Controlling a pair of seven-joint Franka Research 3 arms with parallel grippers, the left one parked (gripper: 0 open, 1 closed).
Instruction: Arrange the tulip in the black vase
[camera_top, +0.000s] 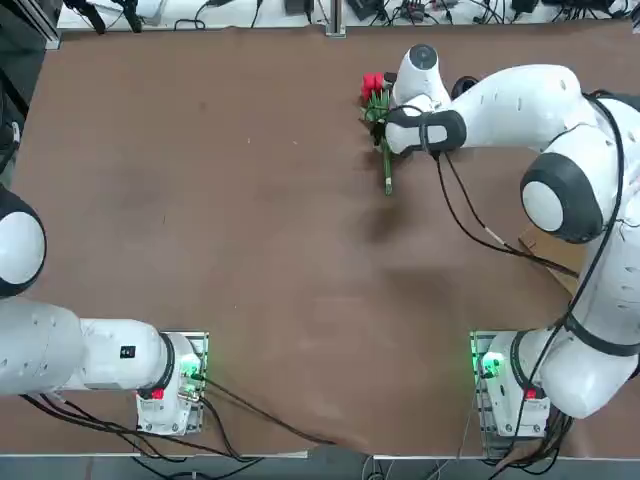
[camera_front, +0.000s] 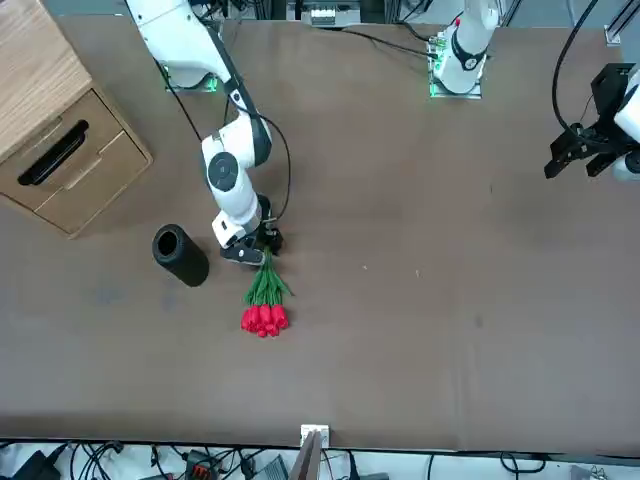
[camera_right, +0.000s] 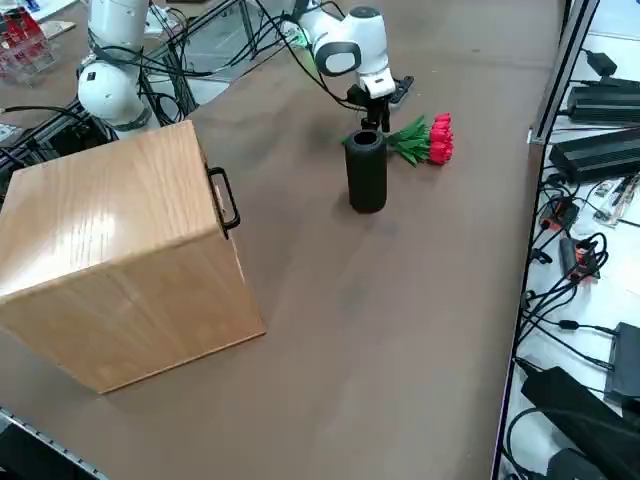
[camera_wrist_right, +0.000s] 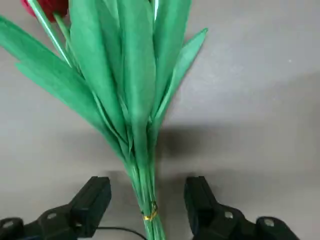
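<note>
Front view: tulip (camera_front: 265, 300) lies on the desk (camera_front: 400, 300) just beside the upright black vase (camera_front: 181, 256). Right side view: vase unfilled by it. Right wrist view: right jaws apart around the stems, unclamped; grasp, lift and insertion remain, I judge

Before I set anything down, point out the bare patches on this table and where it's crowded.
Bare: the wide stretch between the parked left arm and the tulips, and the strip between the tulips and the far edge. Crowded: the right claw open around the stems, with the black vase close by.
</note>
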